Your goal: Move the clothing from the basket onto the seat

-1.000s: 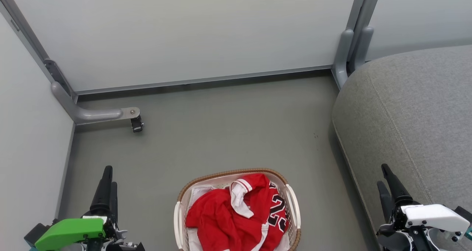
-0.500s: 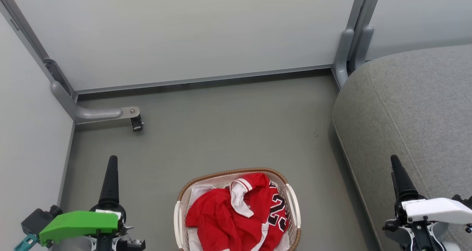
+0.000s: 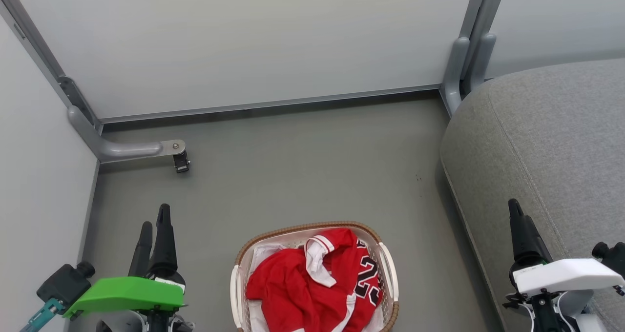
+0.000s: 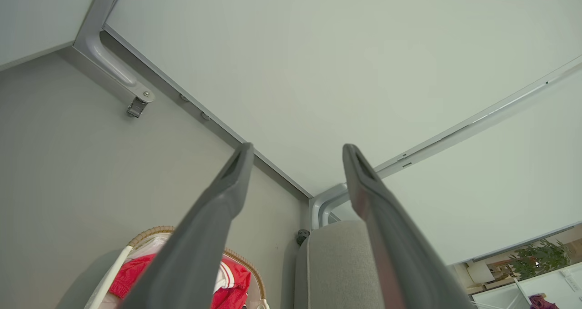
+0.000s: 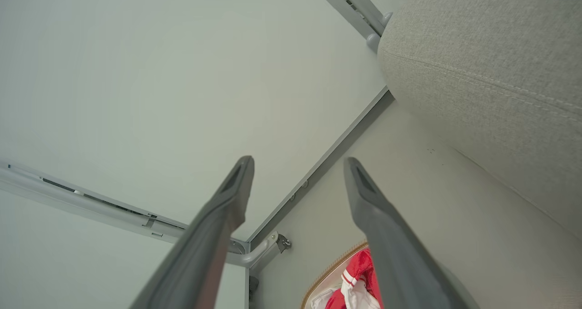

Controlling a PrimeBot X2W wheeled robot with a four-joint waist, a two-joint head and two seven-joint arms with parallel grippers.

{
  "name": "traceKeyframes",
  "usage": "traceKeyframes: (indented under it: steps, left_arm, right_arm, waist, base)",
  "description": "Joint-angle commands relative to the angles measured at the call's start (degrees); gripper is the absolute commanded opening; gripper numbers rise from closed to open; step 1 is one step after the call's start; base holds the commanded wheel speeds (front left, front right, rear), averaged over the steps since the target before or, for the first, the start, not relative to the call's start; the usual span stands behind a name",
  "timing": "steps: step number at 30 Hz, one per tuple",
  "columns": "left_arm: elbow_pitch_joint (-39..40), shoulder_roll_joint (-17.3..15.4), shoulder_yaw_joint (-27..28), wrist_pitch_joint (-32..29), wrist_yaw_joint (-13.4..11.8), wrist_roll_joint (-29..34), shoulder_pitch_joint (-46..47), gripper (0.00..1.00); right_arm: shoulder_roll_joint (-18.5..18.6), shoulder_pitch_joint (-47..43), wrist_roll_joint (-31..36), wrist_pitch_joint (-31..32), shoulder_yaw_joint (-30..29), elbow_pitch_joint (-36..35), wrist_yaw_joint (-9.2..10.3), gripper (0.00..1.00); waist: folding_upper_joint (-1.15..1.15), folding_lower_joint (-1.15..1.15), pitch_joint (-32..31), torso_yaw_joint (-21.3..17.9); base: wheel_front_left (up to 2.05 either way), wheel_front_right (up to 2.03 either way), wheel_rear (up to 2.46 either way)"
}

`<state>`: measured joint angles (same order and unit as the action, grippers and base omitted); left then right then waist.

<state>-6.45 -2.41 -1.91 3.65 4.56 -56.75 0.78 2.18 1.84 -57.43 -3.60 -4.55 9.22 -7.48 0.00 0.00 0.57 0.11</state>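
The white basket (image 3: pixel 387 266) with its brown woven rim stands on the floor at the bottom centre of the head view. The clothing (image 3: pixel 293 288), red with white trim and black numerals, lies crumpled inside it over a white liner. The grey seat (image 3: pixel 552 141) rises at the right. My left gripper (image 3: pixel 155 217) hovers left of the basket, and the left wrist view shows this gripper (image 4: pixel 296 152) open and empty. My right gripper (image 3: pixel 515 210) hangs over the seat's front edge; seen from its own wrist, the gripper (image 5: pixel 298 163) is open and empty. The clothing (image 5: pixel 359 266) and the seat (image 5: pixel 491 72) lie beyond it.
Pale partition walls (image 3: pixel 244 44) close the space at the back and left. A grey partition foot with a caster (image 3: pixel 180 163) juts onto the floor at the left. Another partition post (image 3: pixel 461 63) stands by the seat's far corner. Grey floor (image 3: pixel 302 166) stretches beyond the basket.
Both wrists have turned and both grippers have crept forward a little. The basket and the clothing have not moved.
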Motion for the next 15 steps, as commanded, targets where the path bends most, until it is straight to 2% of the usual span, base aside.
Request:
traceKeyframes:
  steps: [1,15]
  left_arm:
    - [1.1,-0.3,-0.2,0.7,-0.5,2.4,0.0,1.0]
    - [0.8,-0.4,-1.5,3.1,-2.0,14.5,-2.2,1.0]
  right_arm:
    - [0.4,0.1,2.5,-0.7,0.3,-1.1,-0.01,1.0]
    - [0.5,-0.9,16.2,-3.2,2.5,-0.6,-0.01,1.0]
  waist:
    - [0.0,0.0,0.0,0.0]
    - [0.0,0.0,-0.2,0.2]
  base:
    - [0.0,0.0,0.0]
    - [0.0,0.0,0.0]
